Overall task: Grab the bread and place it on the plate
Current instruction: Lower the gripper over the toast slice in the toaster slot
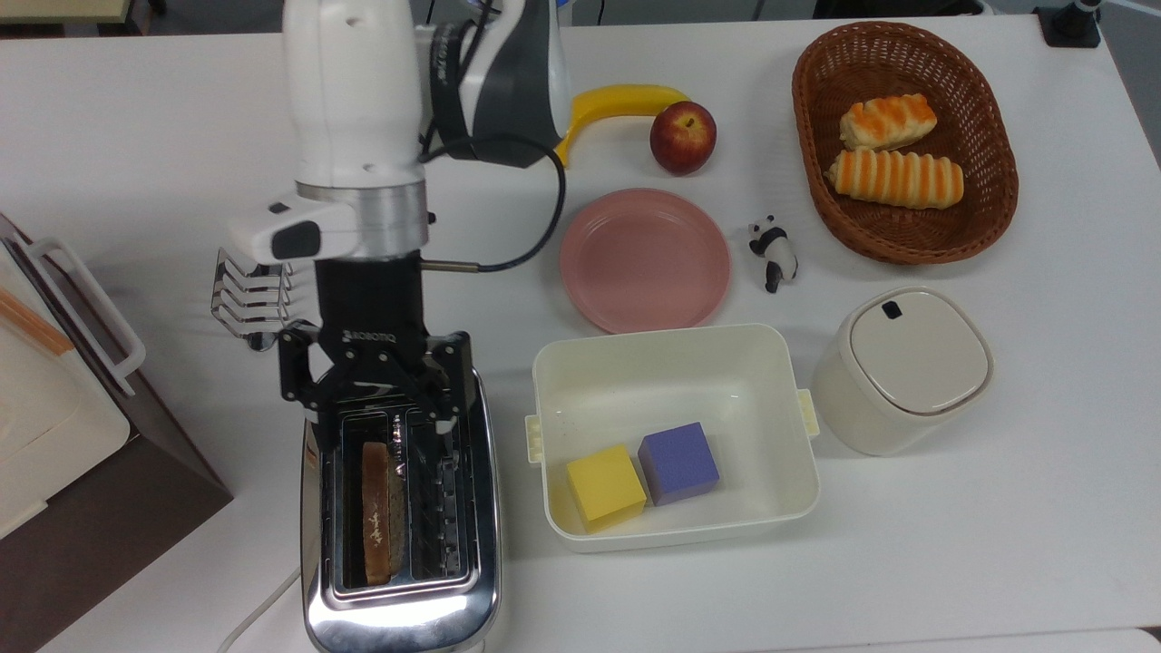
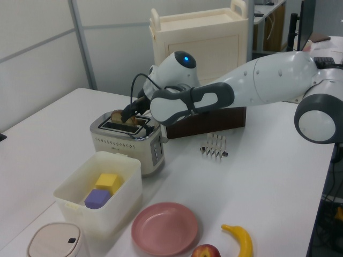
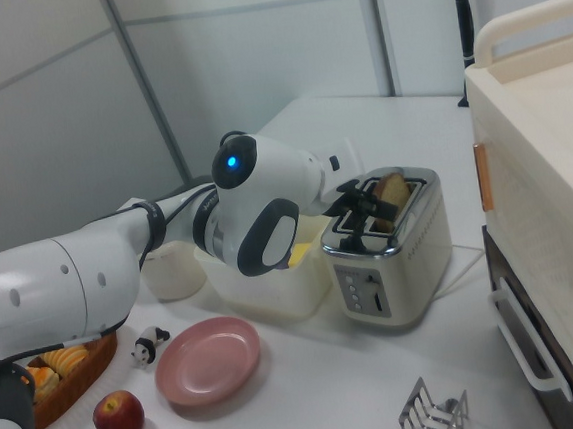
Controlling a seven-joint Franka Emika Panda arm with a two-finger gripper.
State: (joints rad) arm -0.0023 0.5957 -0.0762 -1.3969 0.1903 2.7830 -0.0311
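Note:
The bread (image 1: 375,512) stands on edge in one slot of a chrome toaster (image 1: 399,621), on the top view's left side; its brown top pokes out of the toaster (image 2: 119,115). My gripper (image 1: 379,420) hangs open over the toaster's far end, its fingers (image 1: 445,419) spread wider than the slice and just short of the bread. In the right view the gripper (image 3: 359,211) sits right beside the bread (image 3: 393,189). The pink plate (image 1: 644,259) lies bare on the table to the top view's right of the arm.
A white tub (image 1: 780,426) with a yellow and a purple cube stands beside the toaster. A basket (image 1: 989,181) of striped rolls, a banana (image 1: 626,98), an apple (image 1: 682,137), a panda figure (image 1: 773,252), a lidded white pot (image 1: 902,367), a metal rack (image 1: 245,299) and a wooden box (image 1: 54,426) surround them.

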